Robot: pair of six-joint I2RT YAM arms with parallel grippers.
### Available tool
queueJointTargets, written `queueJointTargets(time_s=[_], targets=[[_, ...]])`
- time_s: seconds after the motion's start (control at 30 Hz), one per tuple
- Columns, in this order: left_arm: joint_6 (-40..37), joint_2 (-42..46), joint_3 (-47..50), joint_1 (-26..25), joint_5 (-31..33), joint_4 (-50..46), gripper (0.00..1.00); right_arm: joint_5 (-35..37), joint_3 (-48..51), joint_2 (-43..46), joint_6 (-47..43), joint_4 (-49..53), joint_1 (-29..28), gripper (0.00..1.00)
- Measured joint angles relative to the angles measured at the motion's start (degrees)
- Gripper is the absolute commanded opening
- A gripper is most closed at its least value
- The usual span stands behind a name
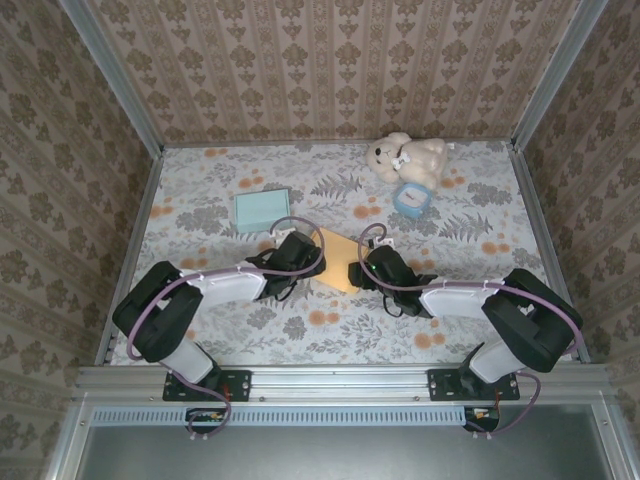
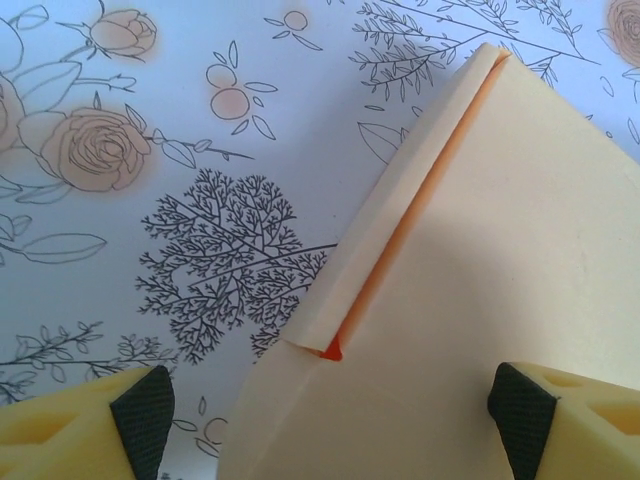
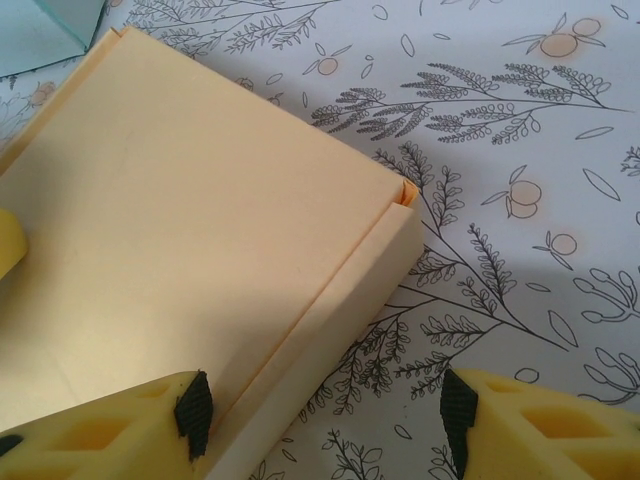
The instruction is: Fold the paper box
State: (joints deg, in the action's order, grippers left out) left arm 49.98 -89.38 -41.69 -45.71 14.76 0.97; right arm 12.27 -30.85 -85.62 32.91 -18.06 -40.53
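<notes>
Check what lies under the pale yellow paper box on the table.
The pale yellow paper box lies flat on the floral-printed table cover, which shows all around its edges. Whatever sits directly beneath the box is covered by it.

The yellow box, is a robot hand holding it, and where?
No, nothing is held. The left gripper and right gripper are both open, jaws spread over the box's edges.
</notes>
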Motion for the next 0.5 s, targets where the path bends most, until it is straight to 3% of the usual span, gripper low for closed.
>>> queueJointTargets(time_s=[0.3, 0.5], targets=[[-2.1, 3.0, 0.0, 1.9, -3.5, -0.2, 0.89, -2.0, -1.9, -2.1, -2.5, -0.2, 2.1, 0.63], [-3.7, 4.9, 0.0, 2.3, -6.2, 3.3, 0.99, -3.2, -2.9, -4.2, -3.0, -2.3, 2.8, 0.63]])
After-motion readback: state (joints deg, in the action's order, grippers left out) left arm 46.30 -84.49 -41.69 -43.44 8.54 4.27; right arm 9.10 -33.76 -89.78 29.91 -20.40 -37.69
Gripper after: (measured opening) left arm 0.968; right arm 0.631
